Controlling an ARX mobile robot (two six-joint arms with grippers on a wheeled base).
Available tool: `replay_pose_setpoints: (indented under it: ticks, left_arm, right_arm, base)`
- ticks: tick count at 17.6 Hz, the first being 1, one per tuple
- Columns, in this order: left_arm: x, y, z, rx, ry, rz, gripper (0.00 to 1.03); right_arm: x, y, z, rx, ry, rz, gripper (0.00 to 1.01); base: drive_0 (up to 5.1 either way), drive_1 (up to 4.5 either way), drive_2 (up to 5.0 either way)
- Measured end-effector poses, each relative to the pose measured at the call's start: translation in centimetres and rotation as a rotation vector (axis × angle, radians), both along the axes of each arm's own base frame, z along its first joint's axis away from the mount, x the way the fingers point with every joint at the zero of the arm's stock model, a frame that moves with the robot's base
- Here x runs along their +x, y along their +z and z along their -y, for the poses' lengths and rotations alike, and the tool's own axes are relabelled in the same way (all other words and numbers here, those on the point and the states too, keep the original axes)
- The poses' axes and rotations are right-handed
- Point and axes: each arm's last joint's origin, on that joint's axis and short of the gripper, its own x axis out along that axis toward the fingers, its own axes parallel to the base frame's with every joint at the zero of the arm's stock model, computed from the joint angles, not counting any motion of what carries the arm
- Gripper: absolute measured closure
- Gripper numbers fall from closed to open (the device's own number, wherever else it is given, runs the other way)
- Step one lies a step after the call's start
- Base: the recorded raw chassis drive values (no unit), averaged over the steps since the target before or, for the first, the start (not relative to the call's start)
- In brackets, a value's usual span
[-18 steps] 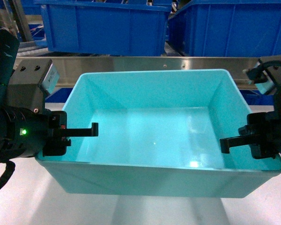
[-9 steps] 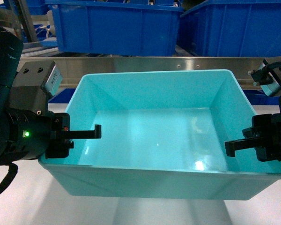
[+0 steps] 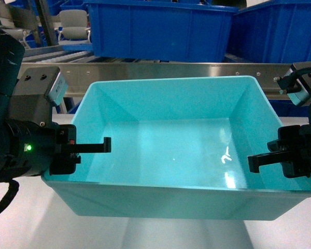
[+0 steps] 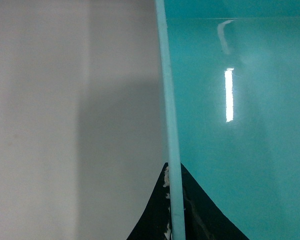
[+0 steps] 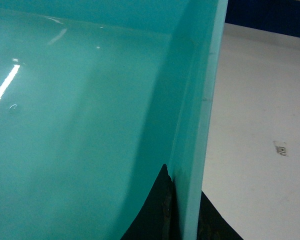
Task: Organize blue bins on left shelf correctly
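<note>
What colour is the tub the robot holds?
Light turquoise tub, clearest in the head view.

A pale turquoise bin, smooth plastic with tapered walls and a thin rim, sits upright and open-topped, its glossy floor catching glints of light. Just behind its far wall runs a shiny steel beam.

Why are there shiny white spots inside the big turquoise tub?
Head view: overhead light glints off the smooth floor of the light turquoise plastic tub, near its right corner. Left wrist view: the same glare is a tall bright bar on the tub's floor, and a soft grey shadow falls on the pale floor beside it. Right wrist view: a slanted streak shows at the left.
</note>
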Motion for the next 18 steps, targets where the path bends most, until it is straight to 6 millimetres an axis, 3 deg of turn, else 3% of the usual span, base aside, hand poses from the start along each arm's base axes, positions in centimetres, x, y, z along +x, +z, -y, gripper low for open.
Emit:
replay_pose_setpoints:
  ticks: [18]
  left_arm:
    - [0.0, 0.0, 0.01, -0.003, 0.0, 0.0, 1.01]
  right_arm:
    - [-0.02, 0.04, 0.0, 0.0, 0.0, 0.0, 0.99]
  base:
    - [-5.0, 2.42, 2.4]
